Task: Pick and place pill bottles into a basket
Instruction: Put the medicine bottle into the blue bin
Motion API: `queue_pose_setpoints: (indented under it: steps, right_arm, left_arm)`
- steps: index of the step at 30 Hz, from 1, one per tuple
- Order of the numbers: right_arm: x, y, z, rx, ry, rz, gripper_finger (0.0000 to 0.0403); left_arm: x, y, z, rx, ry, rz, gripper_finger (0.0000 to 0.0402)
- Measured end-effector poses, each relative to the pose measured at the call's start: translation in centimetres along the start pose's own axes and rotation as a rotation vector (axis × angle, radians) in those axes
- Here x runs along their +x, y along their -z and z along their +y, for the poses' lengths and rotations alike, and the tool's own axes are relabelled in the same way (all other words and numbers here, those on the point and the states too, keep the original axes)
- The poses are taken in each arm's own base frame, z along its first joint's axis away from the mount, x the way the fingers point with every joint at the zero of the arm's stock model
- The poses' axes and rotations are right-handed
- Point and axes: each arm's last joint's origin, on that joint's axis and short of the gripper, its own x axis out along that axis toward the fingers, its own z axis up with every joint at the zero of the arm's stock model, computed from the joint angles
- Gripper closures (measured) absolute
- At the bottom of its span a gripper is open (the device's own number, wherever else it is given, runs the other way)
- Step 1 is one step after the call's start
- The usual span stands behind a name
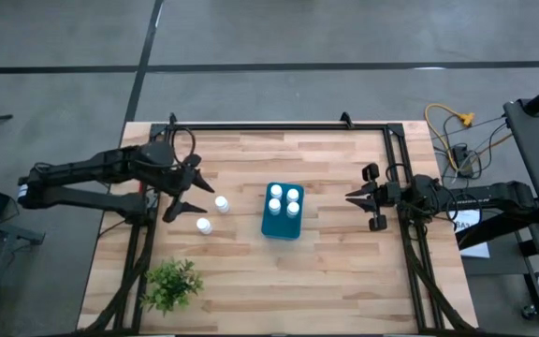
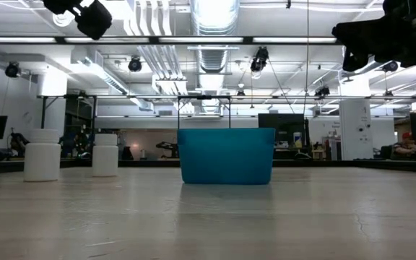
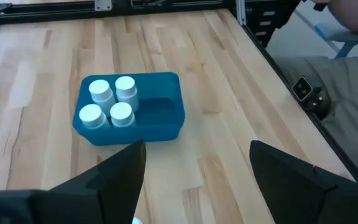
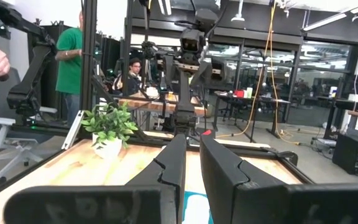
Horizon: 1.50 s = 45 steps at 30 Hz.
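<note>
1. The left gripper (image 1: 193,192) hangs spread and empty beside the basket (image 1: 282,227), close to two loose pill bottles (image 1: 222,203) standing on the table (image 1: 344,262). A descent off-centre could tip the nearer one, and it would likely roll.
2. Four bottles (image 3: 109,104) fill one end of the basket; a release over them could bounce the next bottle out, so the bare end looks safer.
3. The right gripper (image 1: 356,197), its fingers nearly closed on nothing, waits on the basket's far side. Both arms reaching for the basket together could collide.

four pill bottles (image 1: 284,201) in basket (image 1: 282,227)
</note>
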Motion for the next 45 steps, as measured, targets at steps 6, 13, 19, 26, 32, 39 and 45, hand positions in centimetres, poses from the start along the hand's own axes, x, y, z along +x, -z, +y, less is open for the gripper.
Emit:
queue_pose_setpoints:
  steps: [6,13,19,26,32,39,45]
  right_arm:
    - [0.0,0.0,0.0,0.0,0.001,0.0,0.0365]
    - [0.0,0.0,0.0,0.0,0.001,0.0,0.0365]
    - [0.0,0.0,0.0,0.001,0.0,0.0,0.0365]
    - [0.0,0.0,0.0,0.003,0.001,0.0,0.0365]
    - [0.0,0.0,0.0,0.005,0.001,0.0,0.0365]
    - [0.0,0.0,0.0,0.008,0.0,0.001,0.0365]
    - [0.0,0.0,0.0,0.008,0.0,0.003,0.0364]
  left_arm:
    - [-0.2,-0.6,-0.5,0.023,-0.029,0.037,0.0131]
    - [0.2,-1.7,-1.2,0.069,-0.123,0.208,0.0131]
    - [2.7,-1.3,-2.0,0.086,-0.118,0.371,0.0131]
    - [5.6,0.1,-3.1,0.031,-0.108,0.62,0.0131]
    - [7.3,0.6,-3.5,-0.012,-0.119,0.694,0.0131]
    - [8.5,1.5,-3.4,-0.08,-0.158,0.756,0.0131]
    - [9.1,1.8,-3.3,-0.183,-0.203,0.781,0.0131]
